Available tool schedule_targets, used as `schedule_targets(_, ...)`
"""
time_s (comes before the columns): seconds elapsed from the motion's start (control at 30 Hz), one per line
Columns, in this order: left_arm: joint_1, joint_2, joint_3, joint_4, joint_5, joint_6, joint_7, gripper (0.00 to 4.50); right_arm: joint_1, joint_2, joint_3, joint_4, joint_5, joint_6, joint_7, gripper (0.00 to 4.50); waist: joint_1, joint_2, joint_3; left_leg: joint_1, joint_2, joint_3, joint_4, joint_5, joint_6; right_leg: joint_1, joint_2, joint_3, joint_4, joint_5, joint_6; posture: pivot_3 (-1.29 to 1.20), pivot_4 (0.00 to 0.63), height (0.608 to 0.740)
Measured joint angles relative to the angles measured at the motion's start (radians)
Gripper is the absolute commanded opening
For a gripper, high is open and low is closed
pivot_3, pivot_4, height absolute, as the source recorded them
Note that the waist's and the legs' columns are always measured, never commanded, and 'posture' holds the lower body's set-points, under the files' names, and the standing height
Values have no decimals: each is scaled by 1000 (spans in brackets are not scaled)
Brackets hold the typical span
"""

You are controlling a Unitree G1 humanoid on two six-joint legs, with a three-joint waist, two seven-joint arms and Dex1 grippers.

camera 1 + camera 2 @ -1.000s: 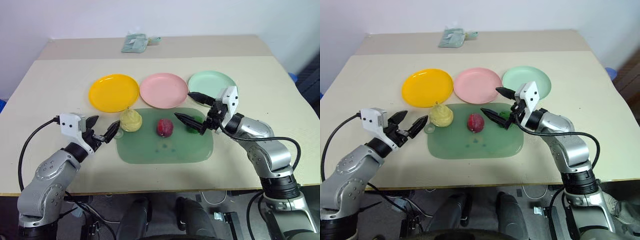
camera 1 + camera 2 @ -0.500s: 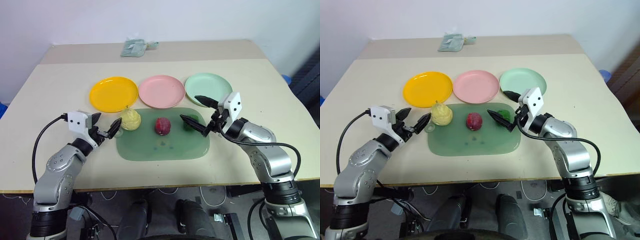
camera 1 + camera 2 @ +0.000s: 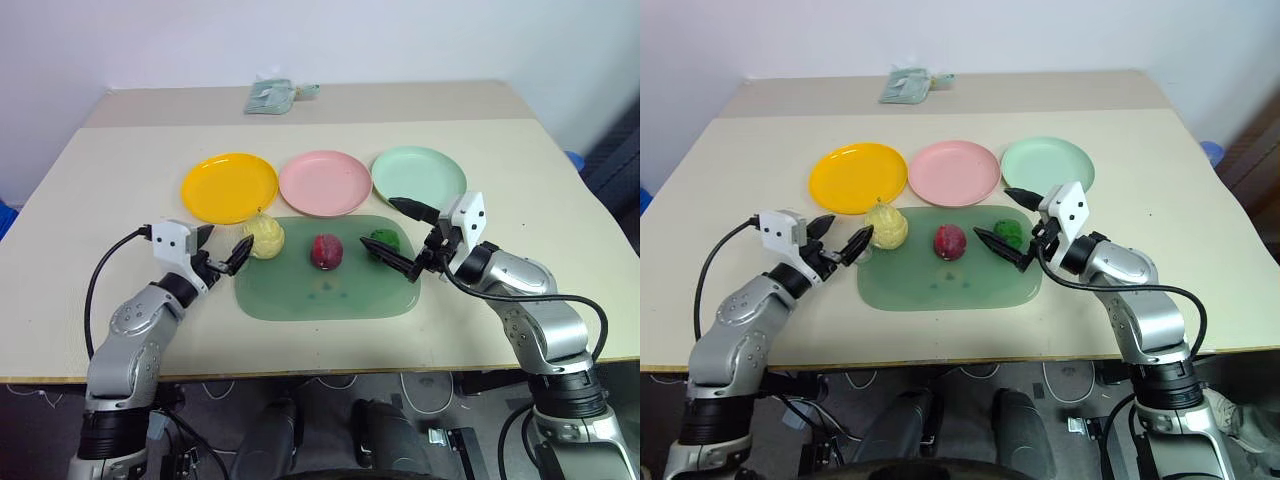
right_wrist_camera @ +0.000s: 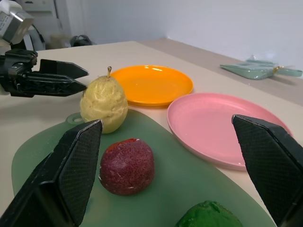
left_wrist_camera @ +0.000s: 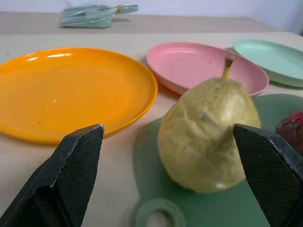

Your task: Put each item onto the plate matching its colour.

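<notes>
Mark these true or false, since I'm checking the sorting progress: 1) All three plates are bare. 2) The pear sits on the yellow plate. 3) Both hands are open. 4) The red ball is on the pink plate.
1) True: yellow plate, pink plate and green plate hold nothing.
2) False: the pear sits on the green tray.
3) True: left hand and right hand are open.
4) False: the red ball is on the tray.

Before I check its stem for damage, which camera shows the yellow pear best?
The left wrist view: the pear stands close between the open left pincer's fingers, stem clear. The right wrist view shows it farther off; the eye views show it small at the tray's corner.
</notes>
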Motion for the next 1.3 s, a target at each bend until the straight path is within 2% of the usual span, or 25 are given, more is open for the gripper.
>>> schedule_targets(0.4, -29, -3, -8, -34, 0, 67, 16, 4441, 11, 0, -2, -25, 2, 13, -7, 4500, 1, 0, 0, 0, 0, 0, 0, 0, 0, 0, 0, 0, 0, 0, 0, 0, 150, 740)
schedule_targets(0.87, -87, -29, -82, -26, 44, 106, 58, 4441, 15, -5, -32, -18, 2, 7, 6, 4500, 1, 0, 0, 0, 0, 0, 0, 0, 0, 0, 0, 0, 0, 0, 0, 0, 150, 740)
schedule_targets(0.97, -89, -32, -85, -20, 48, 118, 60, 3663, 21, -5, -41, -18, 1, 6, 8, 4500, -1, 0, 0, 0, 0, 0, 0, 0, 0, 0, 1, 0, 0, 0, 0, 0, 150, 740)
schedule_targets(1.07, -91, -33, -87, -20, 58, 122, 66, 2375, 23, -5, -42, -18, 0, 6, 9, 4500, 0, 0, 0, 0, 0, 0, 0, 0, 0, 0, 0, 0, 0, 0, 0, 0, 150, 740)
schedule_targets(1.1, -91, -33, -87, -20, 62, 122, 66, 2251, 24, -5, -42, -18, 0, 6, 9, 4500, 0, 0, 0, 0, 0, 0, 0, 0, 0, 0, 0, 0, 0, 0, 0, 0, 150, 740)
schedule_targets(1.3, -90, -43, -86, -16, 86, 106, 76, 2251, 24, -5, -42, -18, -1, 6, 8, 4500, 1, 0, 0, 0, 0, 0, 0, 0, 0, 0, 0, 0, 0, 0, 0, 0, 150, 740)
